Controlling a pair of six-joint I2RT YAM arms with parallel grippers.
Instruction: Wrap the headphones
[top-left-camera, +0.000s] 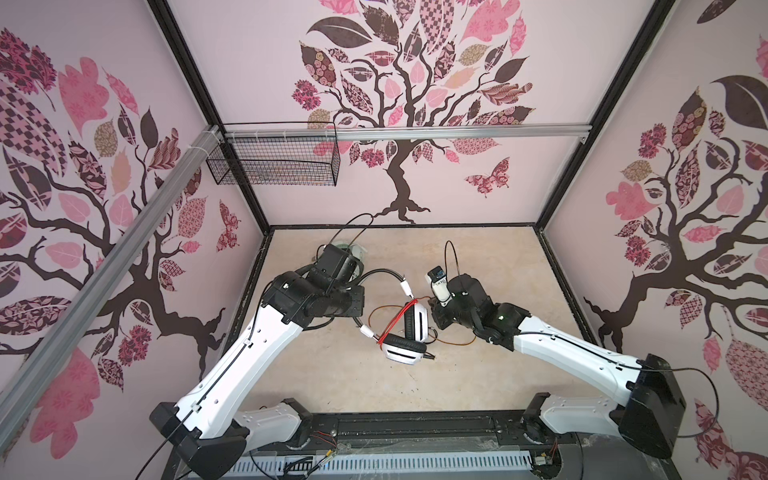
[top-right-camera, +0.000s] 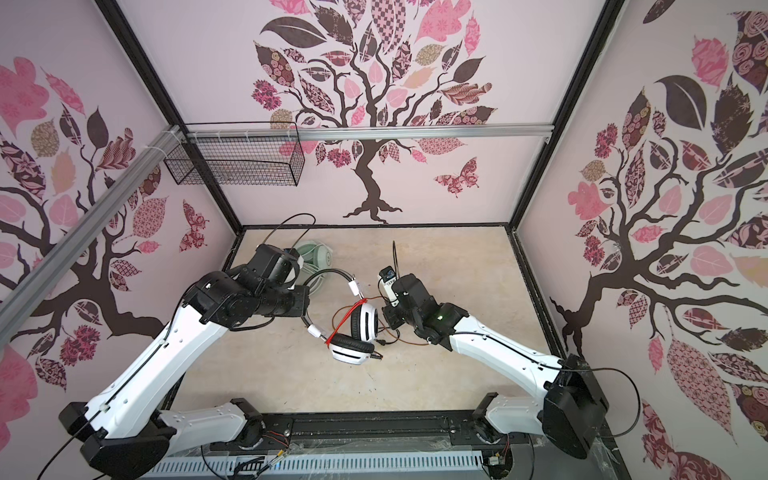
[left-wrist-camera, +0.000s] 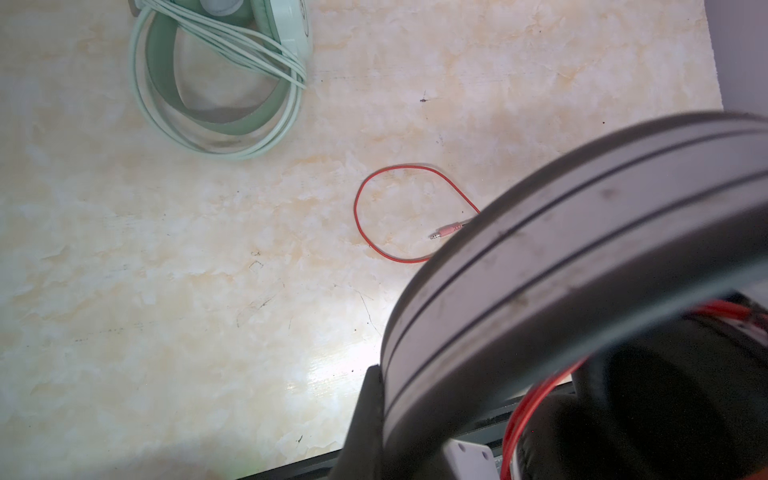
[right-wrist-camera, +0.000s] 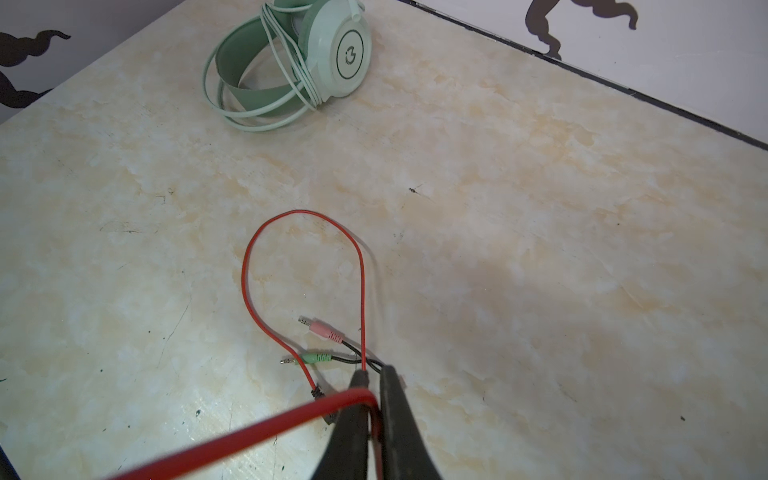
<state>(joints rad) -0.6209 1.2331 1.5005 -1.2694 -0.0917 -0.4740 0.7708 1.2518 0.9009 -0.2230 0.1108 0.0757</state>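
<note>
Pink walls printed with dark trees close in a marbled beige table (top-left-camera: 478, 374). Near its centre in both top views are the striped headphones (top-left-camera: 415, 322), white cups with black pads, with strands of the red cord (top-left-camera: 395, 323) crossing between the cups. The left claw (top-left-camera: 360, 302), at 9 o'clock of the cups, is clenched on that pair's thin black band. The right claw (right-wrist-camera: 374, 372), at 3 o'clock of the cups, has its two dark fingers nearly together, with the red cord pinched in the slit between them. Beyond the fingers the cord lies in a loop on the table, close to a pink plug (right-wrist-camera: 322, 330) and a green plug (right-wrist-camera: 316, 358), both on thin black leads. At 11 o'clock of the table, partly behind the left arm, lie the green headphones (top-right-camera: 318, 255), their pale cord wound around band and cup. A wire basket (top-left-camera: 274, 160) hangs on the back wall at 11 o'clock.
</note>
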